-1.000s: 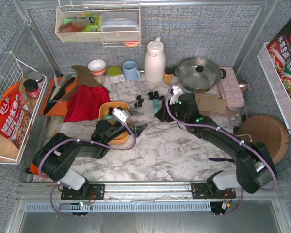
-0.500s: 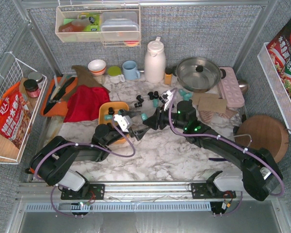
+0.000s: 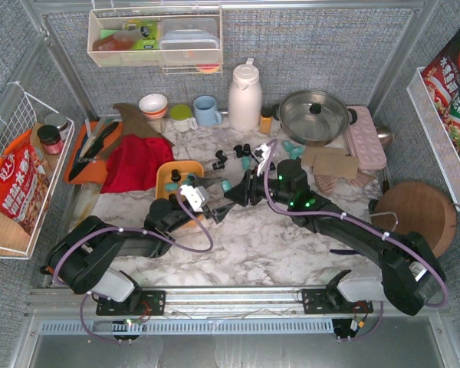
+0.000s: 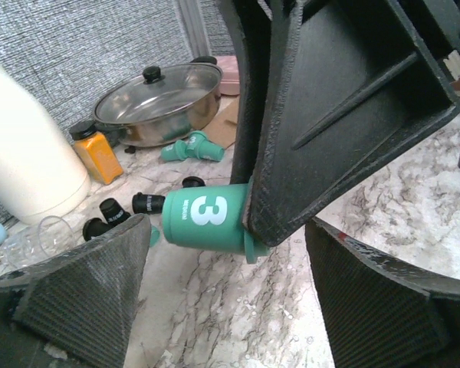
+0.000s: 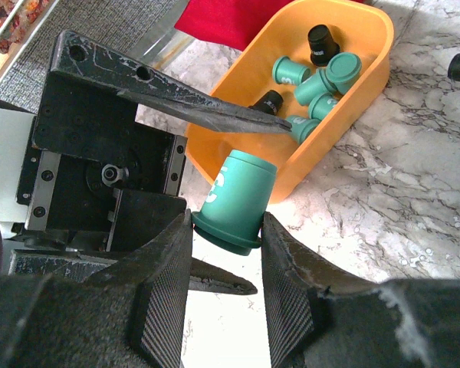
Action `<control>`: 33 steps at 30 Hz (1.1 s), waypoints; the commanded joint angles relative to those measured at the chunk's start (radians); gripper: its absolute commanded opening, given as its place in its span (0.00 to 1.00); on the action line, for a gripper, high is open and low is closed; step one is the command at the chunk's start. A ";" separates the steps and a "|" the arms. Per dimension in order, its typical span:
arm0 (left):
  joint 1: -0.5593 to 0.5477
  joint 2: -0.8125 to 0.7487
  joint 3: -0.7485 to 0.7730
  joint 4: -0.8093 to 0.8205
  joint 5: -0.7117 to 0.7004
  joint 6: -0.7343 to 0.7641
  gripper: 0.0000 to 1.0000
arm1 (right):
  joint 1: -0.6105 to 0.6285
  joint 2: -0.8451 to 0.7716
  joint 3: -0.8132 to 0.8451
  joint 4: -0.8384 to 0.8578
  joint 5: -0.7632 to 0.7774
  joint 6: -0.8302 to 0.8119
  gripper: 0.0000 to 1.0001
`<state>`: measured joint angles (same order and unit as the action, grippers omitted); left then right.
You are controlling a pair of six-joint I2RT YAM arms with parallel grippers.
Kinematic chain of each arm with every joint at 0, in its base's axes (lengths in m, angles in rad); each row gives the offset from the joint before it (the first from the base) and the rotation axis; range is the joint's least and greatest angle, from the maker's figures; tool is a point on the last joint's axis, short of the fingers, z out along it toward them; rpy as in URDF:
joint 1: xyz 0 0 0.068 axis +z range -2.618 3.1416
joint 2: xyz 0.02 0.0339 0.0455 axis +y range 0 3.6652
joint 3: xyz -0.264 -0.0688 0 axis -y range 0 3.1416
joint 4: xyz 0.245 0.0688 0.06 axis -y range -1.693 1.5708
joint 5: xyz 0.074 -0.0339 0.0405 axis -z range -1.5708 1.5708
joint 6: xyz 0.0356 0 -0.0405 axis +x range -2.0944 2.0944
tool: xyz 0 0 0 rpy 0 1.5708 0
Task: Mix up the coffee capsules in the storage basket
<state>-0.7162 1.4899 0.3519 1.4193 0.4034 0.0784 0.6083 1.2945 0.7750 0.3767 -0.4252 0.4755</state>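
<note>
Capsules in the basket at the left: lying in a small heap, teal and black together, so mixing looking started but far from finished. Just right of the basket, hovering with jaws spread wide and touching nothing: left gripper. Between its fingers, lying sideways above the table, being clenched at its rim end by the right gripper: teal capsule, seemingly being carried or handed toward the basket. Farther right, waiting on the table near the jug and pan: loose capsules, black and teal, apparently at least as many as those already in, each probably needing the same trip.
</note>
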 commanded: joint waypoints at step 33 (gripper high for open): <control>-0.015 -0.048 -0.021 0.023 -0.025 0.113 0.33 | 0.012 -0.068 0.052 -0.113 0.051 -0.045 0.75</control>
<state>-0.7315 1.4483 0.3332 1.4334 0.4122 0.1795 0.6209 1.2621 0.8097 0.3244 -0.4408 0.4904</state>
